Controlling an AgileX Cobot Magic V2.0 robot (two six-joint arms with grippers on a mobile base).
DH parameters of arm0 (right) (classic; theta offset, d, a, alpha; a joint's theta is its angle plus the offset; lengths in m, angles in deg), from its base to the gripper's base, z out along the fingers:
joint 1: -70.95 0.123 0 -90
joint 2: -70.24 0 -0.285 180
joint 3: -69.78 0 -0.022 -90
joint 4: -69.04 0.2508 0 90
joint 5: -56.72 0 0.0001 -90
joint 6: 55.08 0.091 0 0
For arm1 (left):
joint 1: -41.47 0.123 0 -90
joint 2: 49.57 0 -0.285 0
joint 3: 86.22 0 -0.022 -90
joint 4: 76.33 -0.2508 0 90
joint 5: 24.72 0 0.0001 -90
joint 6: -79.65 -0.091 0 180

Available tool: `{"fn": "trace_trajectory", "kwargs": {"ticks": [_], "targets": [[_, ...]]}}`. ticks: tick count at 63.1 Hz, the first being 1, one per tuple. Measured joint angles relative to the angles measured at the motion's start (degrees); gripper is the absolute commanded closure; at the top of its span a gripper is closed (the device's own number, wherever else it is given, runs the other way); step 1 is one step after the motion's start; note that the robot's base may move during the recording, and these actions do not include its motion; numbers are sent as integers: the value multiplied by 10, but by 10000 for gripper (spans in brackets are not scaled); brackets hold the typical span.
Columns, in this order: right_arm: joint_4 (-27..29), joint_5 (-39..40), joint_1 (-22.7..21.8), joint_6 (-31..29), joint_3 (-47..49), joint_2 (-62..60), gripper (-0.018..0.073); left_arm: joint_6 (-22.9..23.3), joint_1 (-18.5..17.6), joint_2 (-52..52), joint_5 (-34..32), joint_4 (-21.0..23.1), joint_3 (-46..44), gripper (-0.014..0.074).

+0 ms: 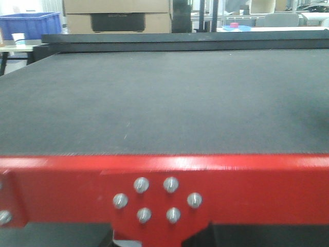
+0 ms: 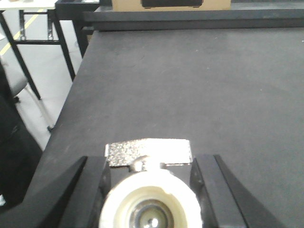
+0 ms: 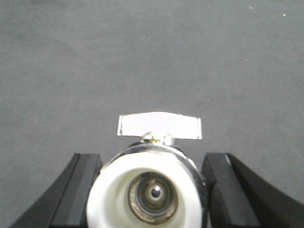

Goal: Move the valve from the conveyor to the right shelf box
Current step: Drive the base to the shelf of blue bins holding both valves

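The conveyor [image 1: 164, 98] is a wide dark grey belt that fills the front view, where no valve and no gripper shows. In the left wrist view a valve [image 2: 151, 199] with a cream end cap and a silver butterfly handle [image 2: 148, 151] sits between the black fingers [image 2: 95, 185] of my left gripper [image 2: 152, 164], which is shut on it above the belt [image 2: 190, 85]. The right wrist view shows a second valve [image 3: 142, 190], white-capped with a flat silver handle [image 3: 159, 126], held in my shut right gripper [image 3: 152, 159] over the belt [image 3: 152, 57]. The right shelf box is out of view.
A red metal beam [image 1: 257, 185] with bolts runs along the belt's near edge. A black rail [image 1: 185, 40] bounds the far edge. Beyond it stand a blue crate [image 1: 28, 24] and a cardboard box [image 1: 118, 15]. Black table legs [image 2: 28, 61] stand off the belt's left side.
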Motion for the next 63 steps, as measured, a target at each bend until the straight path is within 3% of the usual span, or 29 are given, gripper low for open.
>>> {"fn": "trace_trajectory", "kwargs": {"ticks": [63], "targets": [[1, 1, 0, 0, 0, 0, 726, 0, 0, 0, 0, -1, 0, 707]]}}
